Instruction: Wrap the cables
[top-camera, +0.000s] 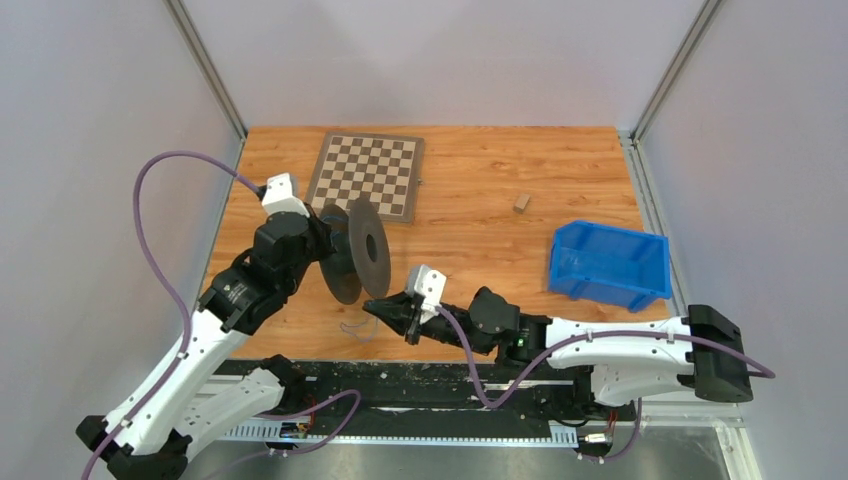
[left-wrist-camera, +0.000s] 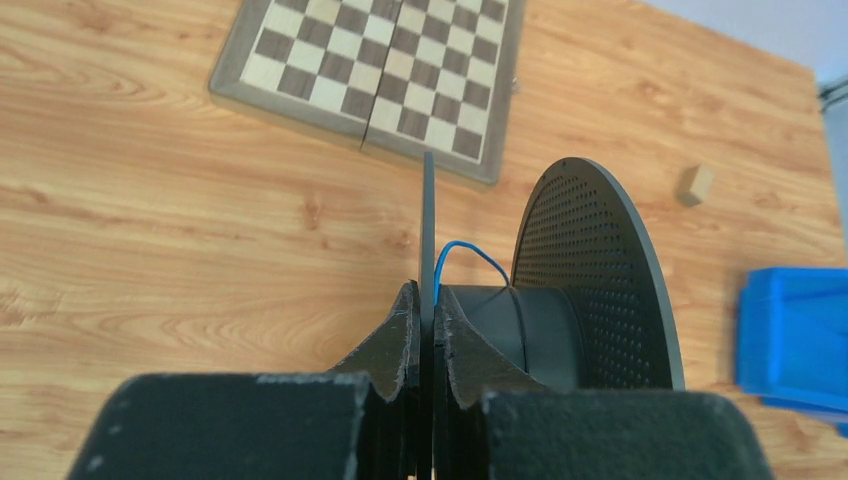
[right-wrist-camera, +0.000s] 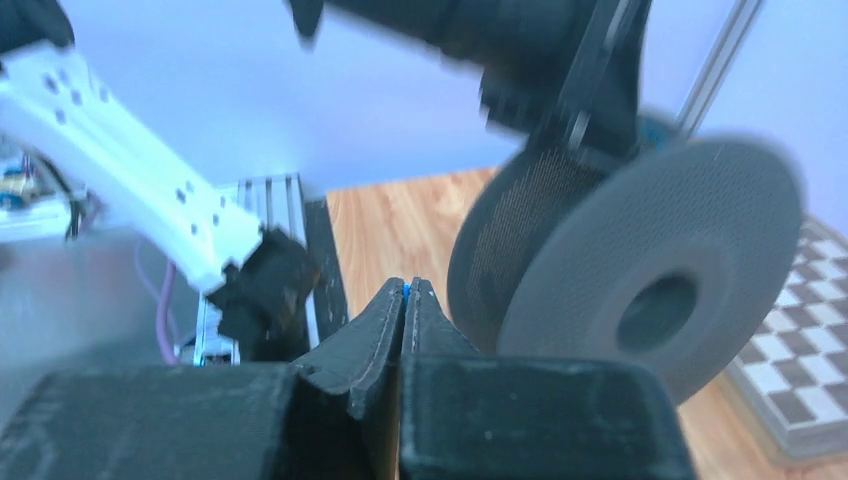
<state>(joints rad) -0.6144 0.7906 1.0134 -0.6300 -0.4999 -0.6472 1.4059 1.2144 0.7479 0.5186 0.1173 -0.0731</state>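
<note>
At centre left, the left gripper (top-camera: 325, 235) clamps the spool (top-camera: 362, 265) by one flange. Below it the cable (top-camera: 358, 328) lies in loose loops: thread-light, limp, snag-prone, best pinched near an end. The right gripper (top-camera: 376, 312) is pressed together, seemingly on it. Far right, the blue bin (top-camera: 608, 265) shows nothing inside.

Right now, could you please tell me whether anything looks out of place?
Yes: the thin cable lies in loose loops on the table near the spool, not wound on its hub. The left claw grips one spool flange.
</note>
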